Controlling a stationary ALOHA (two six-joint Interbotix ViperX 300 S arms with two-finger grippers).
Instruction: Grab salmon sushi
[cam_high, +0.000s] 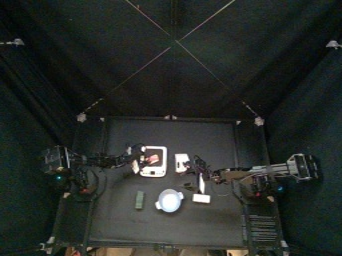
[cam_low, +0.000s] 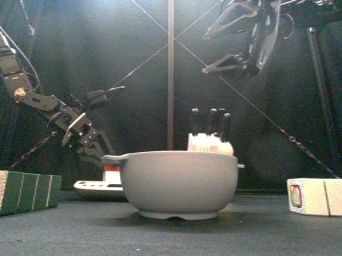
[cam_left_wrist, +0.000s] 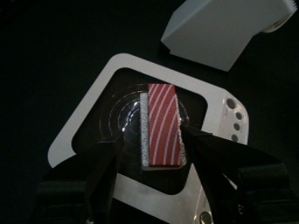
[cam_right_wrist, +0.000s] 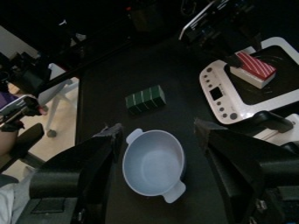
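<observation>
— Salmon sushi (cam_left_wrist: 162, 122): sitting where right now?
— Lying lengthwise on the square platform of the white cooker, with its near end between the jaws of the left gripper (cam_left_wrist: 158, 156). Spread wide, flanking the piece on both long sides, not visibly pressing on it, clamping nothing yet.
— Guessing at the handling?
— Judging it small and light, with a glossy red-and-white striped top over a white body. Probably firm enough for a pinch, but likely slipping if squeezed on that slick top. Favouring the two long white sides, low down and near the middle, closing gently and evenly. Also expecting it to skate across the smooth platform if nudged by one jaw first.
— And the right gripper (cam_right_wrist: 162, 136)?
— Hanging spread and empty above the pale bowl (cam_right_wrist: 155, 166), near the green block (cam_right_wrist: 146, 99), well apart from the cooker.
— Reading any brand, label or writing?
— Seeing a row of small buttons (cam_left_wrist: 237, 118) along the cooker's edge, but making out no lettering there. Finding nothing legible on the sushi, bowl or block either.
</observation>
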